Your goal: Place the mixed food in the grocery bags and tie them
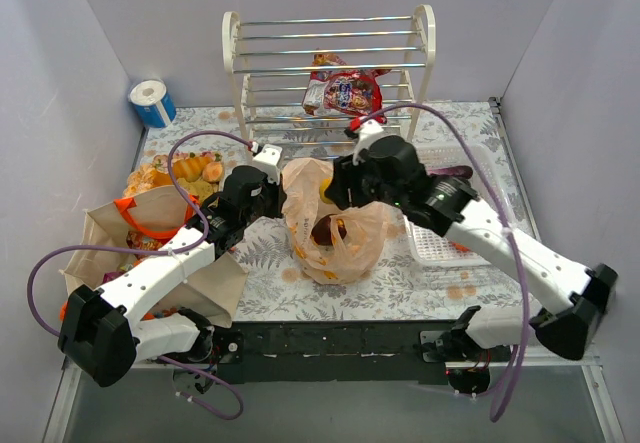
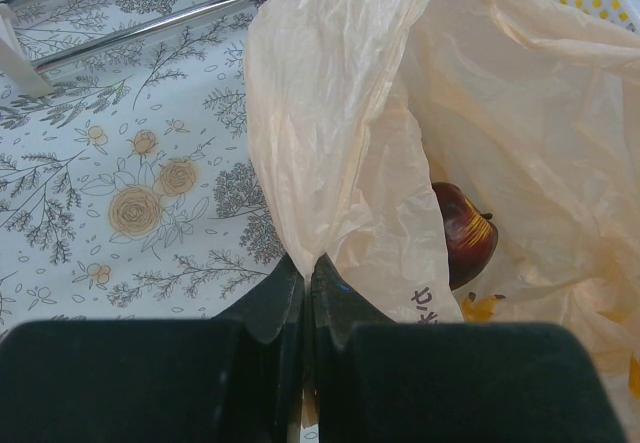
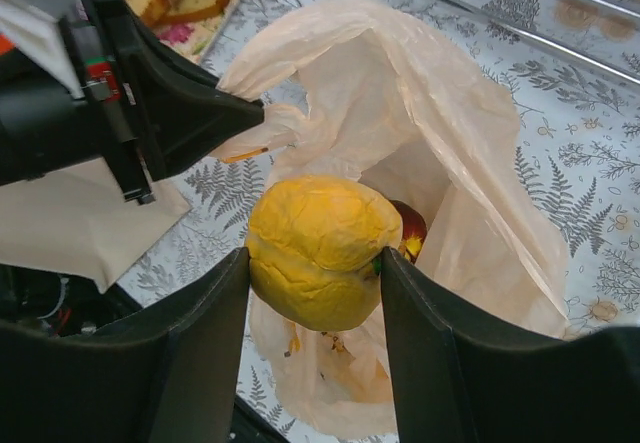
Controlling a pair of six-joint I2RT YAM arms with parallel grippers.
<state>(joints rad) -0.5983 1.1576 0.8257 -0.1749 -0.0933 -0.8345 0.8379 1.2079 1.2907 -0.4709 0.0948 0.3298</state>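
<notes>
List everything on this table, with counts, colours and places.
plastic bag: one, peach, centre
yellow fruit: one, above bag mouth
dark fruit: one, reddish, inside bag
canvas tote: one, beige, left
pastries: several, golden, behind tote
rack: one, cream, back
snack packets: some, red, on rack
roll: one, blue-white, back left
basket: one, white, right
left gripper: one, black, shut on plastic bag
right gripper: one, black, shut on yellow fruit
</notes>
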